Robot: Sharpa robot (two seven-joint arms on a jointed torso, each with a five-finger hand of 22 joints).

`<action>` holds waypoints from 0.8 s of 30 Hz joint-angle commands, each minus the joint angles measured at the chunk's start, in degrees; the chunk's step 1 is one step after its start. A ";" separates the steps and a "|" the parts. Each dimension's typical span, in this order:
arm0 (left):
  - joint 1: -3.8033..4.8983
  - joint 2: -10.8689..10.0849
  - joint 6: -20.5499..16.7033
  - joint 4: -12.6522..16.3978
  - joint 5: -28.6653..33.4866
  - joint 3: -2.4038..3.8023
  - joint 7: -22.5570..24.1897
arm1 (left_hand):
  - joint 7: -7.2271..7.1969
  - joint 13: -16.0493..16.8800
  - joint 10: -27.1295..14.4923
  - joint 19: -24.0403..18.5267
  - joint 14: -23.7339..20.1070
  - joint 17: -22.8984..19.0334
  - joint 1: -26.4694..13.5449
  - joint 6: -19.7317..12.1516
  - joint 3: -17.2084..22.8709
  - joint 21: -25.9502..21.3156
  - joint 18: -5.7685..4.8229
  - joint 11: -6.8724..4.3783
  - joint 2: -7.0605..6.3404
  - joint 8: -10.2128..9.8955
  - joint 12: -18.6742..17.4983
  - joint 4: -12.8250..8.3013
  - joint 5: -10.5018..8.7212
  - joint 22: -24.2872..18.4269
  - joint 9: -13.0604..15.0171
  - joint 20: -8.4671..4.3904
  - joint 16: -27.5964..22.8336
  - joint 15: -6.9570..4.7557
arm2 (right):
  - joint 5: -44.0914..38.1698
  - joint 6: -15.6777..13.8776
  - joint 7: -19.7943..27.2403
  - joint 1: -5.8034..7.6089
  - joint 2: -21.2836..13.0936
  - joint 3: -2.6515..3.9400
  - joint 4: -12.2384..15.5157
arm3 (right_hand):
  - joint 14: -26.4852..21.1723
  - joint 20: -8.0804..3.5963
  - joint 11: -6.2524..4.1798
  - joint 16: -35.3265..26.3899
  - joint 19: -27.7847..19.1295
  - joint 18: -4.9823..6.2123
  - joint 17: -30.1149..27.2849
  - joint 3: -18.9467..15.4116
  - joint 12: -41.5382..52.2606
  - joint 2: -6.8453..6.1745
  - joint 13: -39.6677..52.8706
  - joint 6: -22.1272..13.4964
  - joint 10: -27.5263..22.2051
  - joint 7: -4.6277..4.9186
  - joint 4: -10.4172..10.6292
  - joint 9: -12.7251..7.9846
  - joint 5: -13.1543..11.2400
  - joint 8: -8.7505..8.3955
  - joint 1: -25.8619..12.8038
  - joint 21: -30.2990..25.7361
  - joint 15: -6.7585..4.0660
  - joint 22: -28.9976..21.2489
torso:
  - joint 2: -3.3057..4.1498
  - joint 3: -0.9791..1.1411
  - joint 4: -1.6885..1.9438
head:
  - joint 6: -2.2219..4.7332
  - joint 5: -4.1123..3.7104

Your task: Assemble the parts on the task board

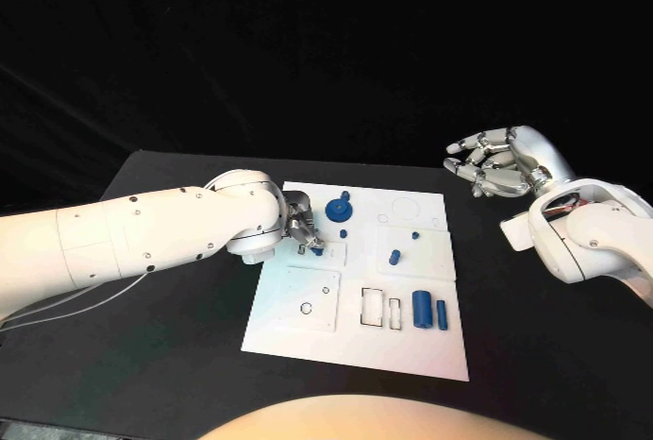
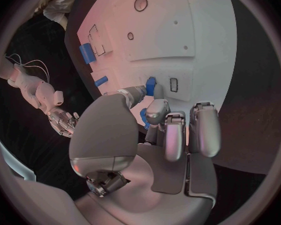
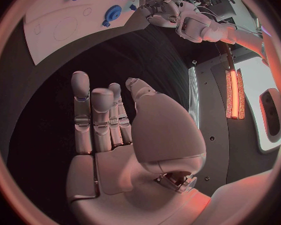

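My left hand (image 1: 302, 230) pinches a small blue peg (image 2: 150, 86) at the white board's (image 1: 409, 350) upper-left slot, which I judge needs seating next, while my right hand (image 1: 493, 166) waits beside the board, fingers apart.

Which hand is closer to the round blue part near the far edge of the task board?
Left. The left hand is beside the round blue part; the right hand hangs off the task board.

The head view looks down on the whole task board (image 1: 357, 341) from above. Each wrist view sits close behind its own hand (a fisheye circle), the left hand (image 2: 147, 145) just over the board, the right hand (image 3: 122, 135) off it; all three share the board
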 commanded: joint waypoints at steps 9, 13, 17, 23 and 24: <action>-0.41 -1.84 -6.45 2.43 0.02 0.11 0.49 | -0.75 0.30 0.72 0.41 6.03 15.09 -0.36 1.24 9.26 0.10 -1.17 -0.11 -0.15 0.26 0.47 -9.15 0.25 0.05 0.23 -0.01 0.14 -0.53 | -0.14 -0.05 0.65 -0.09 -0.11 0.01 0.03 | 0.18 -0.12 -0.08 -0.26 0.06 0.97 -0.15 -0.04 0.13 0.09 -0.11 -0.22 -0.30 0.03 0.54 0.06 0.43 0.40 -0.66 -0.46 -0.01 -0.14 | -0.01 0.09 0.05 | -0.14 -0.08; -0.72 -2.38 -8.25 3.07 -0.13 0.12 1.29 | -0.80 0.42 0.86 0.46 6.03 15.09 -0.48 1.36 9.41 0.15 -1.19 -0.16 -0.29 0.28 0.59 -9.26 0.25 0.15 0.25 -0.07 0.14 -0.57 | -0.13 -0.03 0.68 -0.15 -0.13 0.01 0.00 | 0.18 -0.12 -0.08 -0.26 0.06 0.97 -0.15 -0.04 0.13 0.09 -0.11 -0.22 -0.30 0.03 0.54 0.06 0.43 0.40 -0.66 -0.46 -0.01 -0.14 | -0.05 0.09 0.09 | -0.22 0.03; -1.04 -2.76 -8.87 3.48 -0.44 0.13 1.59 | -0.81 0.45 0.91 0.49 6.03 15.09 -0.52 1.41 9.46 0.17 -1.20 -0.18 -0.34 0.29 0.62 -9.29 0.25 0.20 0.25 -0.09 0.14 -0.58 | -0.12 -0.01 0.68 -0.24 -0.13 0.01 -0.05 | 0.18 -0.12 -0.08 -0.26 0.06 0.97 -0.15 -0.04 0.13 0.09 -0.11 -0.22 -0.30 0.03 0.54 0.06 0.43 0.40 -0.66 -0.46 -0.01 -0.14 | -0.02 0.10 0.05 | -0.27 0.10; -1.54 -2.86 -9.52 3.52 -1.32 0.13 1.96 | -0.83 0.48 0.95 0.51 6.03 15.09 -0.55 1.44 9.51 0.19 -1.21 -0.20 -0.38 0.29 0.65 -9.32 0.25 0.24 0.25 -0.10 0.14 -0.59 | -0.09 0.03 0.72 -0.43 -0.13 0.01 -0.12 | 0.18 -0.12 -0.08 -0.26 0.06 0.97 -0.15 -0.04 0.13 0.09 -0.11 -0.22 -0.30 0.03 0.54 0.06 0.43 0.40 -0.66 -0.46 -0.01 -0.14 | -0.07 0.13 0.01 | -0.34 0.23; -1.67 -2.84 -9.65 3.50 -1.56 0.13 2.03 | -0.84 0.52 0.99 0.53 6.03 15.09 -0.58 1.48 9.55 0.21 -1.21 -0.21 -0.42 0.29 0.68 -9.35 0.25 0.28 0.25 -0.12 0.14 -0.60 | -0.08 0.04 0.72 -0.45 -0.13 0.01 -0.12 | 0.18 -0.12 -0.08 -0.26 0.06 0.97 -0.15 -0.04 0.13 0.09 -0.11 -0.22 -0.30 0.03 0.54 0.06 0.43 0.40 -0.66 -0.46 -0.01 -0.14 | -0.04 0.12 -0.01 | -0.32 0.22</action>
